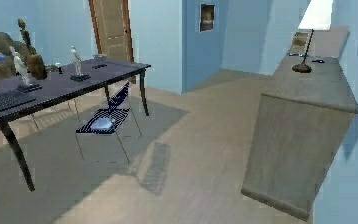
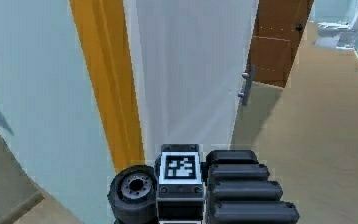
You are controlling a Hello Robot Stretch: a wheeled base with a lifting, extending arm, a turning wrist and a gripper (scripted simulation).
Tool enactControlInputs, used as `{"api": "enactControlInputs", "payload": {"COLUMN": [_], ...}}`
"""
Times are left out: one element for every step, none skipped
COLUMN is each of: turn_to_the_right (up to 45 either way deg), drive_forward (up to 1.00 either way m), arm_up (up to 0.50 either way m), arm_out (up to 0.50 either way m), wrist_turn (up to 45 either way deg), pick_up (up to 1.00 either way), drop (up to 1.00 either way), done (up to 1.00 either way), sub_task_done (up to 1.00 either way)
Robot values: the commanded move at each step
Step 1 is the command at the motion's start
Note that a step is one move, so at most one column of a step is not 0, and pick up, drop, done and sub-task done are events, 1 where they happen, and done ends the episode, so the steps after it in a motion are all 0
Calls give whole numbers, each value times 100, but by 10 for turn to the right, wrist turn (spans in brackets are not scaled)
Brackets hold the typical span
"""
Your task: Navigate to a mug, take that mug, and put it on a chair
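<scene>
A chair [image 1: 105, 122] with a blue seat and thin metal legs stands tucked at the dark table [image 1: 87, 78] on the forward view's left. On the table stand two pale statuettes [image 1: 77, 63], a dark figure [image 1: 30, 50] and some small flat things I cannot name. At the bottom of the arm side view the arm [image 2: 249, 190] shows as stacked dark segments, with a white marked square [image 2: 182, 165] and the gripper's round dark body [image 2: 133, 196] to its left. Its far end is cut off, so I cannot tell whether it holds anything.
A tall grey wooden dresser [image 1: 297, 135] with a lamp [image 1: 309, 40] stands at the forward view's right. Bare floor and shadows lie between it and the table. A wooden door [image 1: 112, 30] is at the back. An orange door frame [image 2: 107, 80] and pale door [image 2: 187, 70] stand near the arm.
</scene>
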Motion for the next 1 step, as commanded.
{"api": "enactControlInputs", "payload": {"turn_to_the_right": [-90], "drive_forward": [0], "arm_up": [0], "arm_out": [0], "wrist_turn": [0], "pick_up": [0], "drop": [0], "done": [0], "sub_task_done": [0]}}
